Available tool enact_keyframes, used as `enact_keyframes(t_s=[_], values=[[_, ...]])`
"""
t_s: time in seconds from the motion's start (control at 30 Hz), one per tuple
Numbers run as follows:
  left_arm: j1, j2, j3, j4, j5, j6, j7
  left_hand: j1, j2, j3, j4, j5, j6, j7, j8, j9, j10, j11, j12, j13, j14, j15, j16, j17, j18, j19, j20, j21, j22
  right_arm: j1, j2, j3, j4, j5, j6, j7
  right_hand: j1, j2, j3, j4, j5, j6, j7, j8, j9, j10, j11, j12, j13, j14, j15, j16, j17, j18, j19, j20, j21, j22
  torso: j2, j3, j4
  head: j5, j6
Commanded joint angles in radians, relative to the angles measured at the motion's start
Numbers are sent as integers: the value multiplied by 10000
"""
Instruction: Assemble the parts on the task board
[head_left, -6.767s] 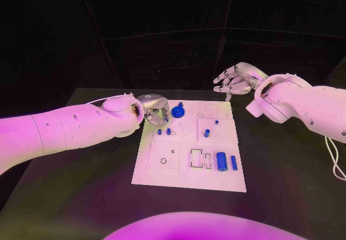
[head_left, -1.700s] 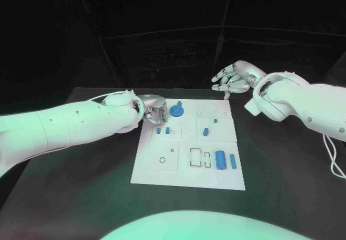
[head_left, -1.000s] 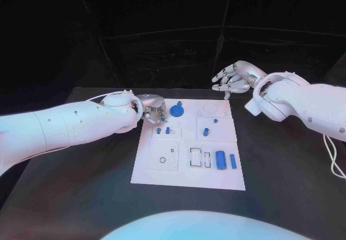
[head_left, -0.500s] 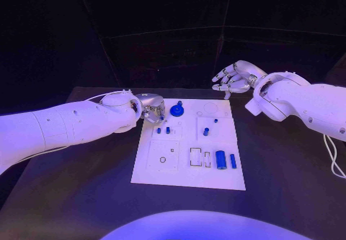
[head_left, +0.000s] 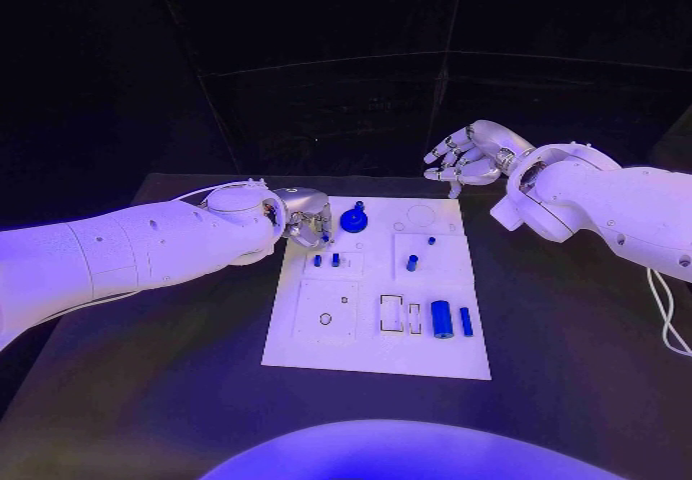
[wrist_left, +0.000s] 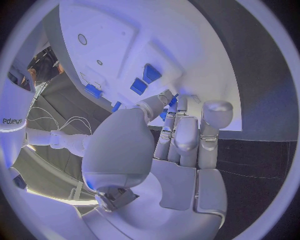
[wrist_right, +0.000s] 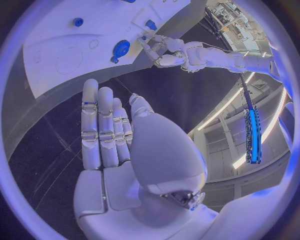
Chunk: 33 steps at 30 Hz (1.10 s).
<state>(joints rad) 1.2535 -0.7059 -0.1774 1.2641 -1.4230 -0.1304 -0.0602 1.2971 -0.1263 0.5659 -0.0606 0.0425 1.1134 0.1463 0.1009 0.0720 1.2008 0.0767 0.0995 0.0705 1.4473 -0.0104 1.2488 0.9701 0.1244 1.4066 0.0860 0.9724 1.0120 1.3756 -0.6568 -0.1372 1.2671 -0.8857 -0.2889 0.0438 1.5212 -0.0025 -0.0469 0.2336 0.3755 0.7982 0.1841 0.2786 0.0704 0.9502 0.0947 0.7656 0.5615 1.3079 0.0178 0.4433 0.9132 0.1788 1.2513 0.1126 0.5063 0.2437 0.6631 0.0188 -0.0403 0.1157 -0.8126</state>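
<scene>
White, and still mostly unfinished, the task board (head_left: 378, 345) lies in the middle of the black table (head_left: 144, 400), and the parts on it are scattered rather than all seated.

At about ten o'clock from the board's centre, the left hand (head_left: 306, 222) hovers at the board's far left corner. Its fingers (wrist_left: 187, 137) are drawn close together and point down at the board. In the left wrist view something blue shows right at the fingertips, but I cannot tell whether the hand pinches it or only reaches beside it.

Just right of that hand, at eleven o'clock, the round blue knob (head_left: 353, 222) stands on the board. Below it a pair of small blue pegs (head_left: 326, 261) stands upright near the board's left-centre. A short blue peg (head_left: 411, 264) sits at about one o'clock, with a tiny blue stud (head_left: 431, 242) beyond it. At four o'clock, a thick blue cylinder (head_left: 441, 320) and a thinner blue rod (head_left: 466, 321) lie flat beside open rectangular slots, so by my judgement these are still waiting to be placed.

Far right, at one o'clock and well off the board's far edge, the right hand (head_left: 464, 157) hangs with fingers loosely curled, holding nothing.
</scene>
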Motion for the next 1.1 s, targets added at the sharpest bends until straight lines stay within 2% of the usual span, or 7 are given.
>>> enact_keyframes(t_s=[0.03, 0.53, 0.8, 1.1], values=[[17, 13, 5, 8, 29, 202, -162, -67, -11, -76, 2, 55, 63, -9, -42, -3, 105, -2, -58, 17, 37, -20, -30, 8, 5, 56, -8, -10, -4, 22, 7, 7, 8, 20, -20, 85, 70, 68, -43, 0, 29, -55, -34, 49, -12, -44, -24, 58, -10, -11, -35, 46, -9, 32, 78, -8, -59, 4, 2, 0, 1, -9, 0], [18, 42, 5, 28, 29, 120, -140, -57, 4, -121, 14, 57, 109, -47, -29, 5, 222, -45, -45, 50, 48, -49, -23, 20, 2, 77, -24, 25, 35, 22, 25, 7, -1, 20, -16, 89, 70, 68, -43, 0, 29, -55, -34, 49, -12, -44, -24, 58, -10, -11, -35, 46, -9, 32, 78, -8, -59, 4, -2, 0, 8, -3, -13], [18, 68, 5, 18, 29, 145, -155, -59, 4, -142, 20, 56, 130, -58, -22, 9, 255, -55, -44, 60, 54, -59, -22, 22, 1, 84, -31, 33, 45, 22, 21, 7, 3, 20, -21, 89, 70, 68, -43, 0, 29, -55, -34, 49, -12, -44, -24, 58, -10, -11, -35, 46, -9, 32, 78, -8, -59, 4, -1, 4, -15, -10, -18], [19, 95, 4, 11, 29, 231, -206, -69, 3, -160, 29, 56, 143, -64, -17, 11, 276, -61, -43, 67, 59, -65, -16, 30, 0, 89, -36, 38, 51, 22, 12, 7, 8, 20, -27, 84, 70, 68, -43, 0, 29, -55, -34, 49, -12, -44, -24, 58, -10, -11, -35, 46, -9, 32, 78, -8, -59, 4, -4, 1, -2, -25, -22]])
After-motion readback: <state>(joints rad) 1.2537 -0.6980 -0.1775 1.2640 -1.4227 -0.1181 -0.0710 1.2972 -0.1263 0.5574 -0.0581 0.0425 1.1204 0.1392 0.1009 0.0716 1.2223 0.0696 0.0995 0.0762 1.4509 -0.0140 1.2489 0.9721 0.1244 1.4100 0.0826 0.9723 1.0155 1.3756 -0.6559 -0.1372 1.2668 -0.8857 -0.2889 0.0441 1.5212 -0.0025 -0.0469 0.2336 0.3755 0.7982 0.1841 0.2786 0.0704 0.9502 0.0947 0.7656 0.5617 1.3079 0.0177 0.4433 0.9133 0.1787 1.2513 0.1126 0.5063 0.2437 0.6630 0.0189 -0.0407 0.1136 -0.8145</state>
